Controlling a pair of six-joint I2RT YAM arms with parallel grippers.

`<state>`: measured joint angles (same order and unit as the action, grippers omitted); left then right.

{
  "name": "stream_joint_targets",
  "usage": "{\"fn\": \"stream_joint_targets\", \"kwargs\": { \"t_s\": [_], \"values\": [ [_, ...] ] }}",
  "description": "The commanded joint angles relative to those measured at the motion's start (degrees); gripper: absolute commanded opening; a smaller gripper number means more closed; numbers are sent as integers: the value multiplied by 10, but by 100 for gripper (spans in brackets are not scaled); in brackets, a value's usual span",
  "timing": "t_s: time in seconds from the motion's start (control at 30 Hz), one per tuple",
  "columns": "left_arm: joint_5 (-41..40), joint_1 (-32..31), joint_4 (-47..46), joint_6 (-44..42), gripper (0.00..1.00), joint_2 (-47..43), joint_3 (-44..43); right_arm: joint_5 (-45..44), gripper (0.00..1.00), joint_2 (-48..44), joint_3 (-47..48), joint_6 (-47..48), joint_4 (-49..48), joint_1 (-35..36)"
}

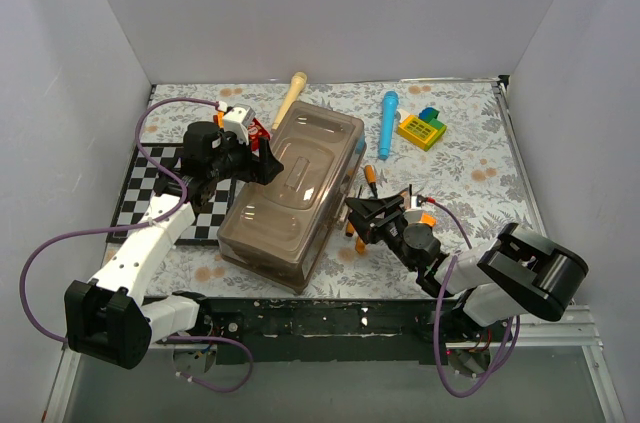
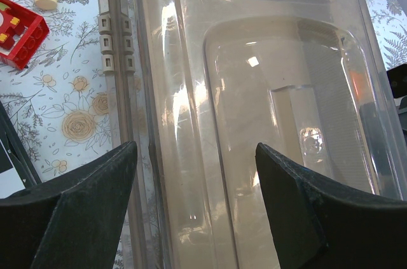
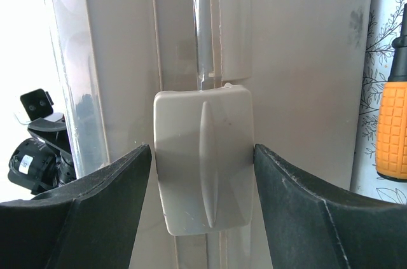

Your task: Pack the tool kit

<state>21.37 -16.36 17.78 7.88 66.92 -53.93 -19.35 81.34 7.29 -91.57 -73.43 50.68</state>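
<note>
The grey-brown translucent toolbox (image 1: 295, 183) lies closed in the middle of the table; its lid fills the left wrist view (image 2: 254, 91). My left gripper (image 1: 268, 158) is open and empty over the lid's left edge (image 2: 196, 154). My right gripper (image 1: 358, 218) is open at the box's right side (image 3: 203, 154). Its fingers (image 3: 299, 205) straddle the pale grey latch (image 3: 203, 161), close to both its sides. An orange-and-black screwdriver (image 1: 370, 178) lies beside the box, and an orange handle shows in the right wrist view (image 3: 392, 129). Pliers are not visible.
A blue cylindrical tool (image 1: 386, 123) and a yellow toy block (image 1: 421, 129) lie at the back right. A wooden handle (image 1: 289, 98) and a red block (image 1: 258, 130) lie behind the box. A checkerboard mat (image 1: 150, 183) covers the left side.
</note>
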Motion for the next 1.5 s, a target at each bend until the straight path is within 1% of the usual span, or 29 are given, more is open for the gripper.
{"fn": "stream_joint_targets", "kwargs": {
  "t_s": [0.0, 0.13, 0.87, 1.17, 1.3, 1.33, 1.37, 1.47],
  "values": [
    [-10, -1, 33, -17, 74, -1, 9, -17, 73, -16, 7, -5, -142, 4],
    [-8, -1, 33, -16, 74, 1, 9, -11, 73, -17, 10, 9, -142, 4],
    [-8, -1, 33, -16, 73, 2, 9, -8, 73, 16, 8, 9, -142, 6],
    [-8, -1, 33, -17, 73, 1, 9, -53, 77, -25, -45, 32, -141, 5],
    [-30, -1, 33, -24, 73, -13, 10, -81, 78, -28, -68, 25, -141, 6],
    [-43, -1, 33, -28, 74, -21, 10, -92, 77, -27, -101, 18, -140, 7],
    [-54, -1, 32, -30, 75, -31, 10, -103, 77, -24, -113, 8, -141, 7],
    [-97, -2, 32, -36, 85, -65, 4, -126, 77, -29, -147, -2, -141, 7]
  ]
}}
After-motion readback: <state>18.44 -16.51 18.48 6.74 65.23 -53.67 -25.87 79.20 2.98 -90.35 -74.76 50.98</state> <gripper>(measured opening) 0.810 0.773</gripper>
